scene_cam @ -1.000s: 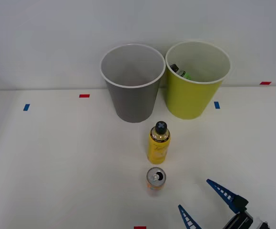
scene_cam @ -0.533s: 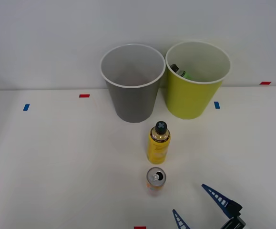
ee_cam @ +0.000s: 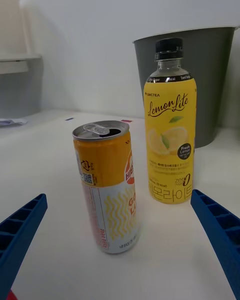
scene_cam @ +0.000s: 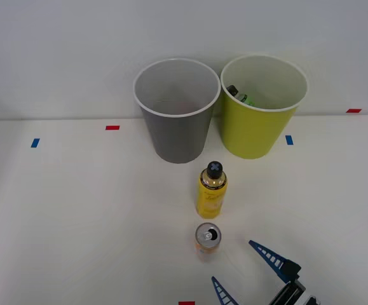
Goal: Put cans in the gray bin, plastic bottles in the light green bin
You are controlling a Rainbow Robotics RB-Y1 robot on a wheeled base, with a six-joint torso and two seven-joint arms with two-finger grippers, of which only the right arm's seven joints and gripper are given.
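Note:
A small orange-yellow can [scene_cam: 207,239] [ee_cam: 107,185] with a silver top stands upright on the white table. Just behind it stands a yellow plastic bottle [scene_cam: 212,191] [ee_cam: 170,136] with a black cap. Farther back sit the gray bin [scene_cam: 177,111] [ee_cam: 210,77] and, to its right, the light green bin [scene_cam: 260,108]; a dark-capped bottle with a green label [scene_cam: 239,95] lies inside the green one. My right gripper [scene_cam: 239,269] [ee_cam: 120,250] is open, low at the front right of the can, its blue fingers [ee_cam: 20,230] apart and short of the can.
Small red and blue tape marks [scene_cam: 112,128] dot the table [scene_cam: 75,210]. A white wall rises behind the bins. Open tabletop lies to the left of the can and bottle.
My right gripper has slid left and forward across the table, toward the can. The can, bottle and bins have not moved.

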